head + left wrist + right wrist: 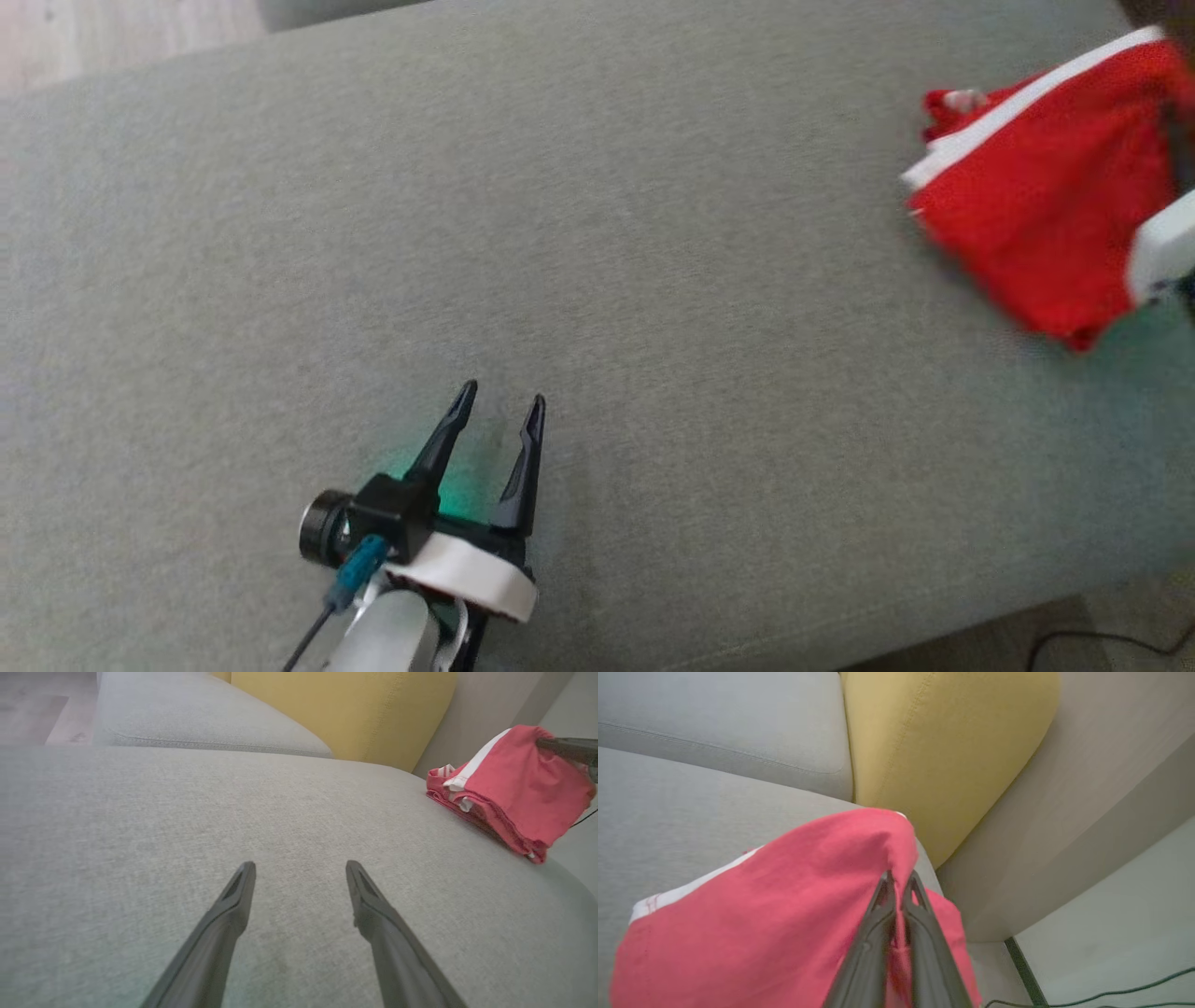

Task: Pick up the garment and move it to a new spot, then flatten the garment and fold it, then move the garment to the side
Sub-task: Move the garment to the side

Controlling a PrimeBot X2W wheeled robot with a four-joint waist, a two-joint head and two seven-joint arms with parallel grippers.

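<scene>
The garment [1036, 196] is red with a white stripe, bunched at the far right of the grey sofa seat [560, 233]. My right gripper [899, 882] is shut on an upper fold of the garment [761, 914], lifting that part while the rest droops to the cushion. From the left wrist view the garment [509, 788] hangs from a dark finger at the right edge. My left gripper [502, 397] stands open low over the bare seat near the front, well left of the garment. Nothing lies between its fingers [233, 905].
A yellow cushion [943, 751] and a grey back cushion [714, 723] stand behind the seat. The sofa's right edge drops beside the garment to a pale floor with a dark cable [1087, 998]. The seat's front edge [934, 635] runs near my left arm.
</scene>
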